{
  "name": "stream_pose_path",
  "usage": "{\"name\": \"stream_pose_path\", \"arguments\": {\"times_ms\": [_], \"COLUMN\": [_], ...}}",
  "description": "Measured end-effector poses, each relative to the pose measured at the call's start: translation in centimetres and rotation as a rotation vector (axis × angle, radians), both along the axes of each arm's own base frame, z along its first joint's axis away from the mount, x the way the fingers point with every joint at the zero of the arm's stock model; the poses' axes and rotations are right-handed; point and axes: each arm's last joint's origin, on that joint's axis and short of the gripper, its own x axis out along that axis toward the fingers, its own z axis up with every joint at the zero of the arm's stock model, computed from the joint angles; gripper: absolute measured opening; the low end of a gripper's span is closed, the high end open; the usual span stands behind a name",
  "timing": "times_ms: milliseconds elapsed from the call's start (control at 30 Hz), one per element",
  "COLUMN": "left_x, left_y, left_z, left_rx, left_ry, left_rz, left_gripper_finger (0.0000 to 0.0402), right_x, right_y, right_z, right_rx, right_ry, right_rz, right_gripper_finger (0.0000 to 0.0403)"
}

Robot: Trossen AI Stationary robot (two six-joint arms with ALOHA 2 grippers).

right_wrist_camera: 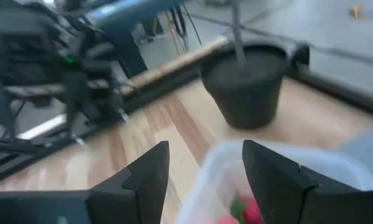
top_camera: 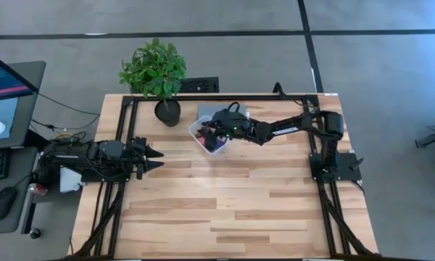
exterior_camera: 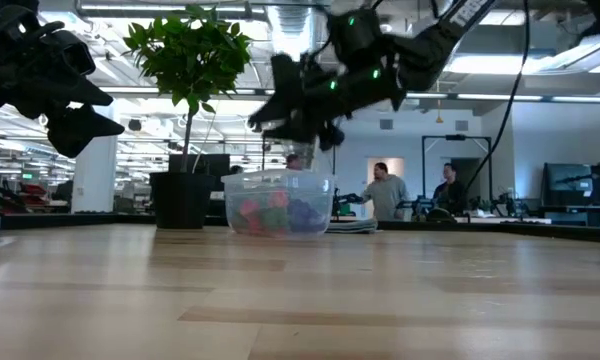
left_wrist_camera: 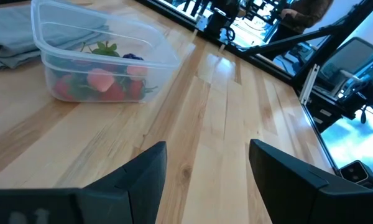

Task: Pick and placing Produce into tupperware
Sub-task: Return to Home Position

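Note:
The clear tupperware [top_camera: 212, 135] stands on the wooden table near its far edge, beside a black plant pot. Produce [left_wrist_camera: 101, 83] lies inside it: red strawberry pieces, a pale pink one and a dark purple one. My right gripper [exterior_camera: 292, 128] hovers open just above the tupperware's rim, its fingers [right_wrist_camera: 150, 168] apart with nothing between them. My left gripper [top_camera: 158, 159] waits open at the table's left side, well away from the tupperware, its fingers [left_wrist_camera: 150, 171] apart over bare wood.
A potted green plant [top_camera: 156, 71] stands at the far edge, left of the tupperware. A folded grey cloth [left_wrist_camera: 22, 34] lies behind the box. A black frame [top_camera: 225, 96] runs along the far edge and both sides of the table. The near half is bare wood.

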Motion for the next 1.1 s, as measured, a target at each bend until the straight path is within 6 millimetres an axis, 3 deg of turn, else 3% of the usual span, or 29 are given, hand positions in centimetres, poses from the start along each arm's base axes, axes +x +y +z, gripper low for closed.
{"name": "stream_pose_path", "arguments": {"times_ms": [167, 467, 867, 1100], "left_x": [0.0, 0.0, 0.0, 0.0], "left_y": [0.0, 0.1, 0.1, 0.1], "left_z": [0.0, -0.1, -0.1, 0.2], "left_rx": [0.008, -0.026, 0.033, 0.078], "left_ry": [0.0, 0.01, 0.013, -0.017], "left_rz": [-0.002, 0.032, 0.016, 0.005], "left_gripper_finger": [0.0219, 0.0219, 0.0219, 0.0219], "right_x": [-1.1, -5.3, -11.5, -13.3], "right_y": [0.6, 1.7, 3.2, 5.9], "right_z": [3.9, 9.0, 10.9, 12.2], "right_rx": [-0.075, 0.059, 0.068, -0.186], "right_ry": [-0.065, 0.028, 0.351, 0.153], "right_rz": [0.023, 0.0, 0.028, 0.187], "right_gripper_finger": [0.0226, 0.0225, 0.0225, 0.0225]}}
